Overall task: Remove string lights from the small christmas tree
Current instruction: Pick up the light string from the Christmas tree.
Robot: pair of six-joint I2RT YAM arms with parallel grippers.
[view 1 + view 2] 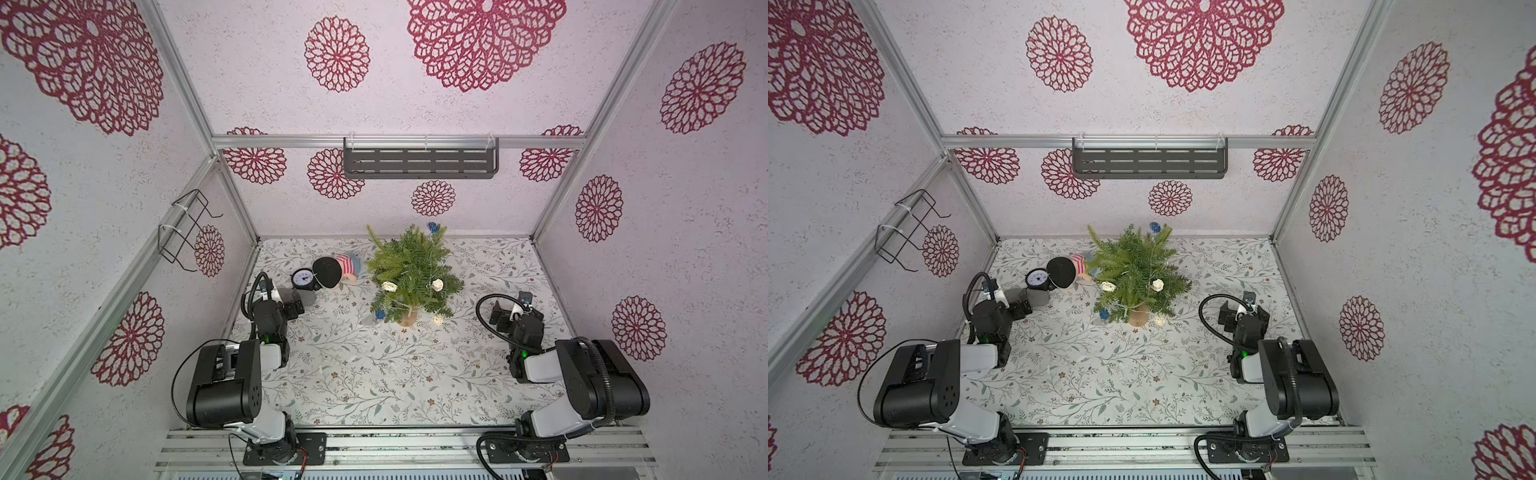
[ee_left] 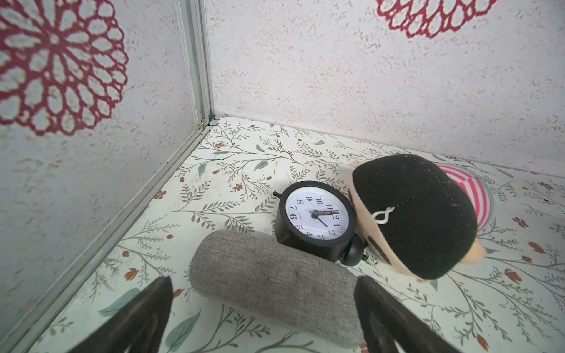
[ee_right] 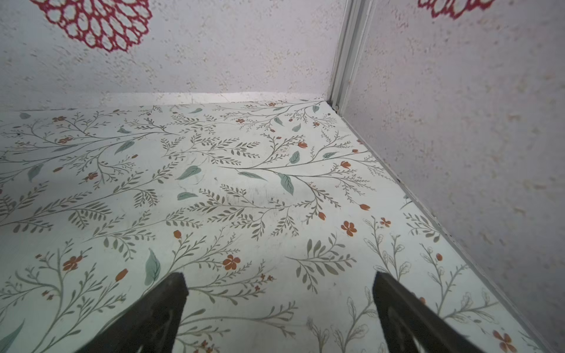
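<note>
we hold the left gripper (image 2: 263, 284) and right gripper (image 3: 279, 276) spread and empty either side of the small christmas tree (image 1: 409, 274) mid-frame, likely so either can reach the string lights (image 1: 437, 284) draped on it.

The only readable marks I find are on the clock (image 2: 316, 214), lying at ten o'clock on the table (image 1: 478, 374). Its white dial carries black numerals 1 through 12, some partly clipped by the rim.
</note>
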